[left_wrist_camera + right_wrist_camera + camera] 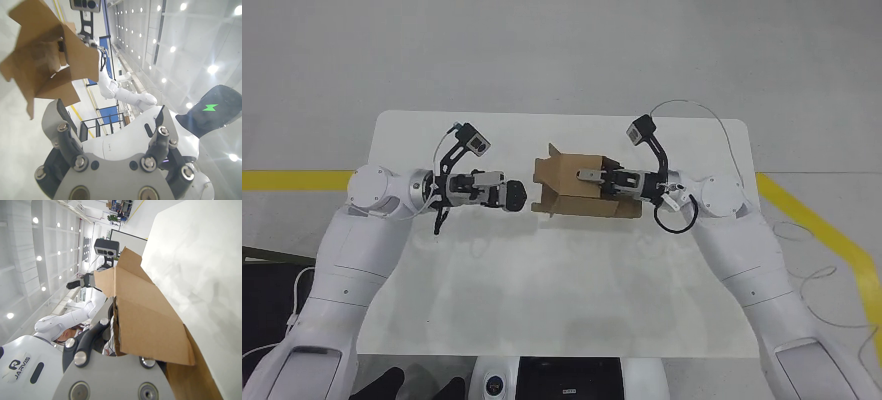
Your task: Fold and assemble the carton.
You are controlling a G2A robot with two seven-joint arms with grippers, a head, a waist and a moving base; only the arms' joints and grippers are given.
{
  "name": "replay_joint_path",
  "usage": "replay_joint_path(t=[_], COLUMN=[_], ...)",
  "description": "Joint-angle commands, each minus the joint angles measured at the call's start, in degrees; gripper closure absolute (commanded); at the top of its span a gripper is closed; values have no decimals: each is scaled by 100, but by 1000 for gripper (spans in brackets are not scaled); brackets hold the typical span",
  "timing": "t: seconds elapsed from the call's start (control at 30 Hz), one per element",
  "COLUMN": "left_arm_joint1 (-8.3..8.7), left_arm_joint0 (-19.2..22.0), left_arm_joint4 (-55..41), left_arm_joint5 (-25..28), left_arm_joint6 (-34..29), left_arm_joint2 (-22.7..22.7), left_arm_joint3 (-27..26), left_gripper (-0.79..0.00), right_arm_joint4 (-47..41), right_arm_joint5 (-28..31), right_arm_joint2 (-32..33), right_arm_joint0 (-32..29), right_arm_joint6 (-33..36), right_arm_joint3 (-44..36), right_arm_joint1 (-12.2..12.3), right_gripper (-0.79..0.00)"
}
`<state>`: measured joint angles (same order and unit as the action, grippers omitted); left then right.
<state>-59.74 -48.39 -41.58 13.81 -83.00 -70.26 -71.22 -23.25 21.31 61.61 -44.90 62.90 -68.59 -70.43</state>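
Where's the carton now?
Top view: the carton is at the table's far middle, held by the right gripper, open left gripper beside its other end.

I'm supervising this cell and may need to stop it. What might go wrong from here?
The right end effector seems to grip the carton by one wall only; a push could twist or slip it. The open left end effector sits close to loose flaps splayed at different angles, so it may snag and crease one.
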Motion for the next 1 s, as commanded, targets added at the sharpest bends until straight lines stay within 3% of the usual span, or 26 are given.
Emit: replay_joint_path(t=[0.0, 0.37, 0.97], left_arm_joint1=[17, -14, -142], left_arm_joint0=[19, 230, 354], left_arm_joint4=[82, 1096, 2080], left_arm_joint5=[20, 175, 500], left_arm_joint6=[53, 470, 964], left_arm_joint2=[-68, 277, 949], left_arm_joint3=[109, 626, 401], left_gripper=[-785, -785, -785], right_arm_joint4=[-51, -173, -575], right_arm_joint5=[11, -177, -63], right_arm_joint2=[107, 499, 302], right_arm_joint0=[-68, -329, -109], right_arm_joint6=[100, 409, 476], right_arm_joint3=[-44, -579, -725], right_arm_joint1=[35, 177, 129], right_gripper=[0, 0, 0])
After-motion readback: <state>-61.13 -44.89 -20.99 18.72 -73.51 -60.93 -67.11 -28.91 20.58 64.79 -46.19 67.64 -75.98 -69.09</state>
